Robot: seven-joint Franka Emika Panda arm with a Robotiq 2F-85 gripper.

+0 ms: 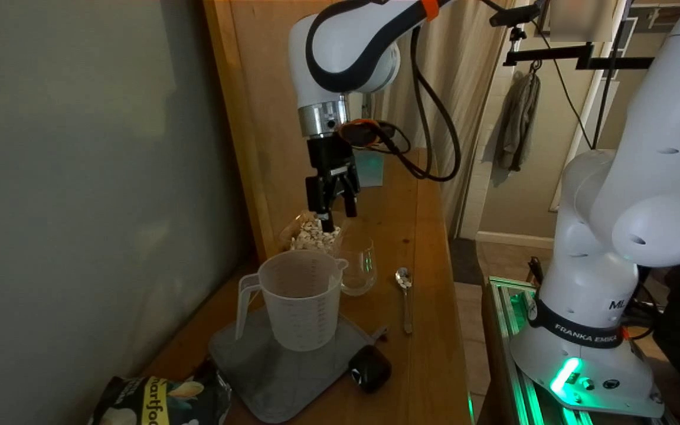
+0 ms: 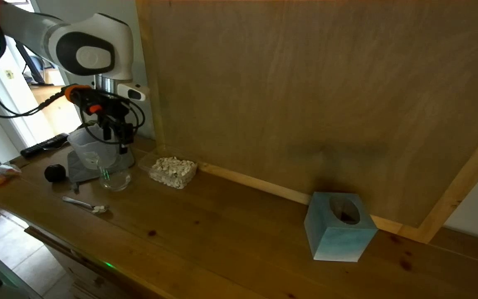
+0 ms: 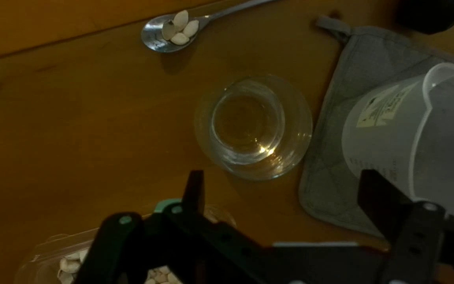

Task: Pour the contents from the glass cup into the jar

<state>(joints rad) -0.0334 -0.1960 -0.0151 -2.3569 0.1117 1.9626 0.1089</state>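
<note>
In an exterior view, you have a snack bag near left; right of it, a grey pot holder, black object and spoon with pale seeds; farther off, a clear tub of seeds; beyond it, a blue tissue box.

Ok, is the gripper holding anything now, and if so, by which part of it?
Nothing is held. The gripper is open, and the glass cup stands on the wooden surface.

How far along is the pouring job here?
Done: no step I can confirm; the glass cup stands upright on the table, its contents hard to make out. In hand: nothing; the gripper is open and empty. Remaining, apparently: grasp the glass cup, lift it and pour into the translucent pitcher, presumably the jar, standing on the grey pot holder.
</note>
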